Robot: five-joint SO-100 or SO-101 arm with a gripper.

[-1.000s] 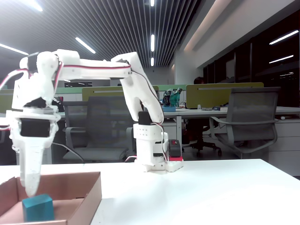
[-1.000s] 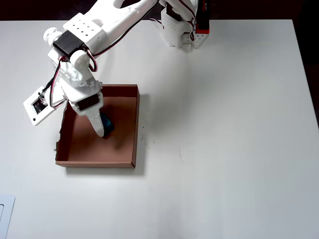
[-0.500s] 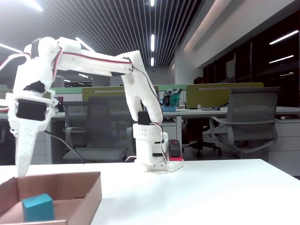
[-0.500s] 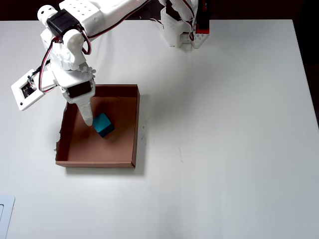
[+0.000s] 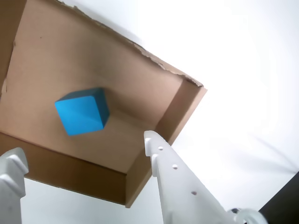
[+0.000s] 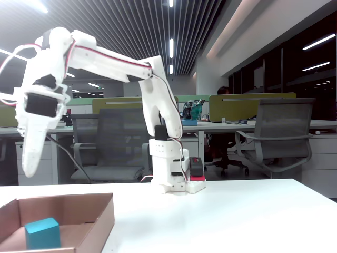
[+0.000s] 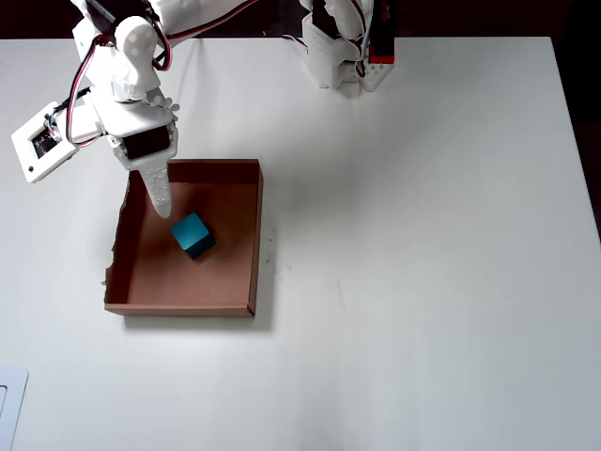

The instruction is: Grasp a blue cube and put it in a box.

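The blue cube (image 5: 81, 112) lies free on the floor of the box (image 5: 187, 100), a shallow brown cardboard tray. In the fixed view the cube (image 6: 42, 233) sits near the box's (image 6: 100, 221) front left. Seen from overhead, the cube (image 7: 192, 234) rests in the upper middle of the box (image 7: 255, 235). My gripper (image 5: 81, 145) hangs above it, open, its two white fingers wide apart with nothing between them. It points down, well above the box (image 6: 29, 168), over the box's upper left part (image 7: 161, 209).
The arm's base (image 7: 343, 47) stands at the table's far edge, with a red part beside it. A white flat object (image 7: 9, 404) lies at the near left corner. Office chairs (image 6: 279, 137) and desks stand behind the table.
The gripper has risen away from the cube and drawn back toward the box's far left. The cube has stayed where it lay in the box.
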